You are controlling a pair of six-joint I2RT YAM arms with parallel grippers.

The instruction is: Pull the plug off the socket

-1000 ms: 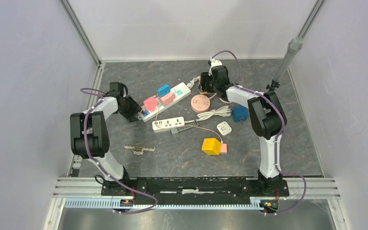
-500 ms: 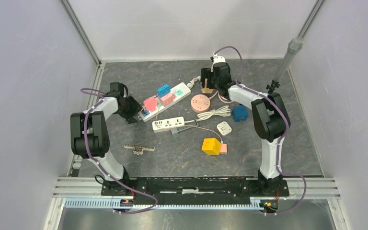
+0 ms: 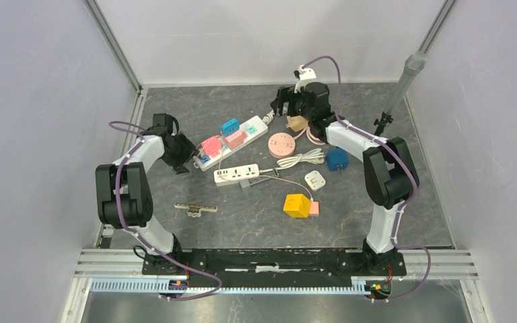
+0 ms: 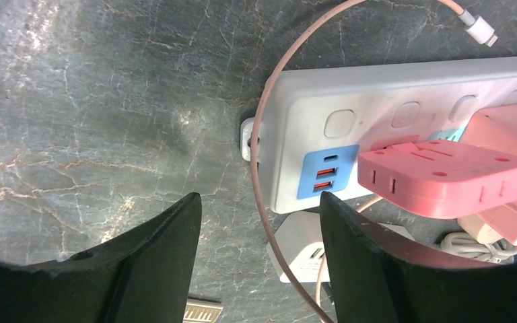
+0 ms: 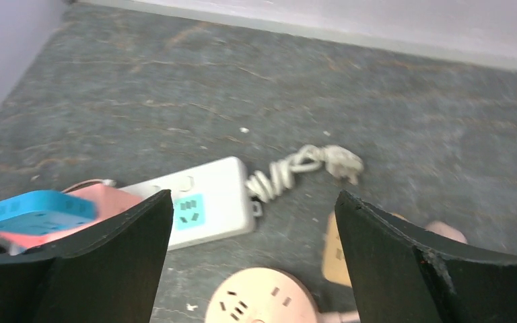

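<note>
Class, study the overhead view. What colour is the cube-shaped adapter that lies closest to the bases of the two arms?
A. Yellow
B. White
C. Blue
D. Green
A: the cube adapter lying nearest the arm bases, in front of the other power strips and plugs, is plainly yellow.

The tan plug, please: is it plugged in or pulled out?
Out: the tan plug lies on the table, apart from the white power strip.
</note>
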